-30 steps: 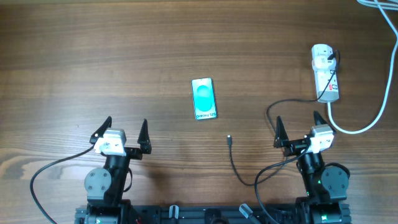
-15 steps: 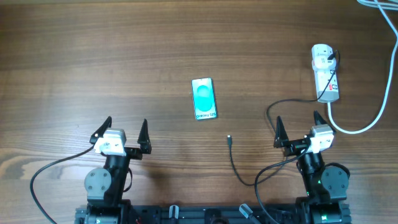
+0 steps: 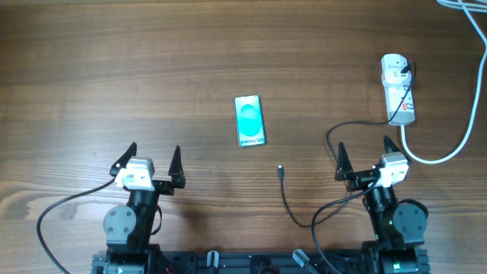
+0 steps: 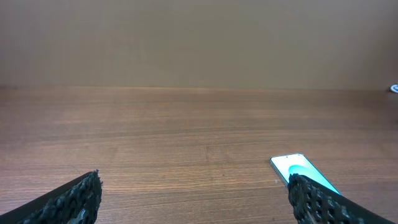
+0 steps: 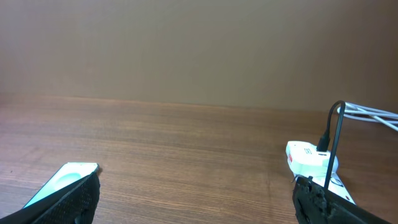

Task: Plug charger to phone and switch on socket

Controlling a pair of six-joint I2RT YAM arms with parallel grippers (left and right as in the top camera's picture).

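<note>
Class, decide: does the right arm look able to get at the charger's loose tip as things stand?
Probably yes: the charger tip lies in the open, just left of the open right tool, with nothing between them.

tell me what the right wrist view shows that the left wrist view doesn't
Only the right wrist view: the white elongated plastic socket, the black charger plug standing on it with its thin cable looping up, the thick white cord, and the open right fingers.
Only the left wrist view: its own open left fingers and a tiny speck at the right edge, too small to identify.
Both: the small flat phone with a cyan screen and the brown wooden table.
</note>
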